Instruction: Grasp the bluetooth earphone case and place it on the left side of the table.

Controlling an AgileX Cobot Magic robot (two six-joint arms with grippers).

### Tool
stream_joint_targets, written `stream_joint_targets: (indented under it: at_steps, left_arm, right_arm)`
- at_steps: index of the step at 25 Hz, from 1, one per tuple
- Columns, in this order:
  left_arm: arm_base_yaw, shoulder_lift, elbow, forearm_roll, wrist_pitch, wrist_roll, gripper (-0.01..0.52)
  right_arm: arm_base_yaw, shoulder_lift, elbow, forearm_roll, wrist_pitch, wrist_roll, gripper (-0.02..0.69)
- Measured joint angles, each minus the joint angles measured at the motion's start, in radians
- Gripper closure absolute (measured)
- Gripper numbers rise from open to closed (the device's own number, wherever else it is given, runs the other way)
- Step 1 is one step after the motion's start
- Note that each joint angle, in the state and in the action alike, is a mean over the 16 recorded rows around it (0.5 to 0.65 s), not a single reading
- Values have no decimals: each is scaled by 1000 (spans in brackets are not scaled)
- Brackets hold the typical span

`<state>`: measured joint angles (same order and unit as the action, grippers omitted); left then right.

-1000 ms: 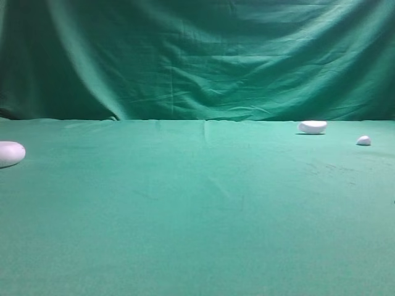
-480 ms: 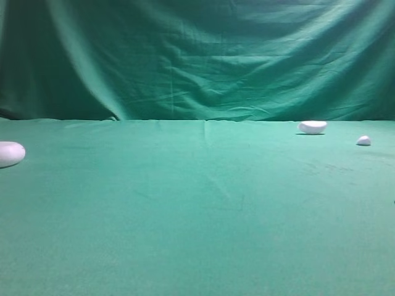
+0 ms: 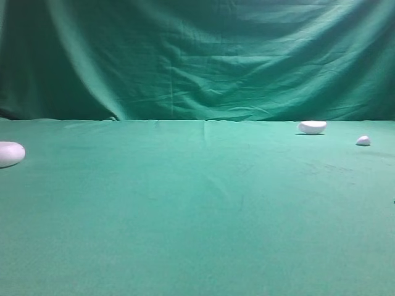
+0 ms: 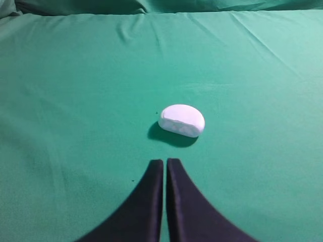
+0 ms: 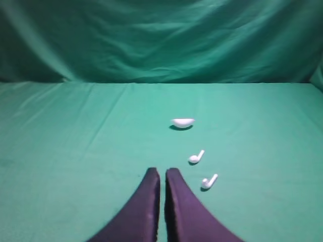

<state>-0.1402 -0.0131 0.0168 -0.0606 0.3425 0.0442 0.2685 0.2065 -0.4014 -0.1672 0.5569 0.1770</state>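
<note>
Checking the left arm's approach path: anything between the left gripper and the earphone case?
Nothing visible. In the left wrist view the left gripper, jaws shut, points at the bluetooth earphone case, with only bare cloth of the table between them.

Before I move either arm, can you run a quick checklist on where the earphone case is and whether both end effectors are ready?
1. Case located: ok. The bluetooth earphone case lies at the table's far left, cut off by the edge of the exterior view.
2. Case already on the left side: ok.
3. Left end effector ready to grasp: not ok. It is shut and empty, short of the case.
4. Right end effector free: ok, shut and empty.
5. Bean-shaped piece and two earbuds away from the case: ok, far right.
6. Case lid closed: cannot tell.
</note>
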Motion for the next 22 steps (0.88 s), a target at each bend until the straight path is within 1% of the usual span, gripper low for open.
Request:
stream_joint_targets:
  at_steps: [4, 9, 15, 22]
  left_arm:
    - [0, 0, 0, 0, 0, 0, 514]
    - [0, 0, 0, 0, 0, 0, 514]
    - [0, 0, 0, 0, 0, 0, 514]
    - [0, 0, 0, 0, 0, 0, 514]
  right_arm:
    - [-109, -108, 145, 27, -75, 0, 665]
    - [-186, -188, 292, 57, -129, 0, 665]
    - [-219, -218, 395, 75, -165, 0, 665]
    - [-221, -219, 428, 82, -182, -1, 665]
